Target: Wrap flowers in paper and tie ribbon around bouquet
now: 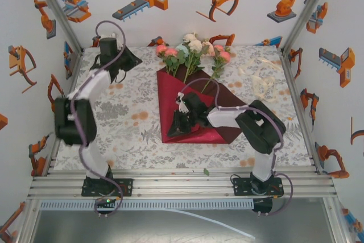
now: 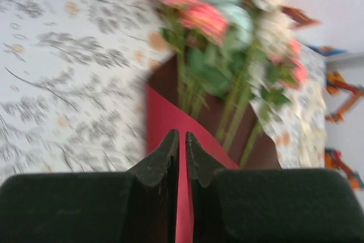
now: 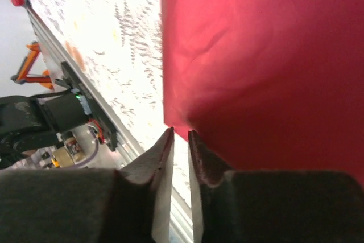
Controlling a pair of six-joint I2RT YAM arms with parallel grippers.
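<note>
The flowers [image 1: 193, 49] lie at the back middle, pink, white and mint blooms pointing away, stems running down onto the crimson paper [image 1: 170, 92]. The paper's darker maroon inner side lies open on the right, so the bouquet is a loose flat bundle. The cream ribbon [image 1: 263, 82] lies curled at the back right. My left gripper [image 1: 136, 61] hovers left of the paper's far corner, jaws a narrow slit apart, facing the flowers [image 2: 227, 21] and the paper [image 2: 165, 115]. My right gripper [image 1: 172, 130] sits over the paper's near left part, slightly open, with the paper's corner [image 3: 261, 55] just beyond its tips [image 3: 181, 134].
A grey-and-orange printed tablecloth [image 1: 119, 112] covers the table. An aluminium rail [image 1: 182, 177] runs along the near edge, with a small green leaf [image 1: 206, 171] on it. White walls with orange robot pictures close in the left, back and right.
</note>
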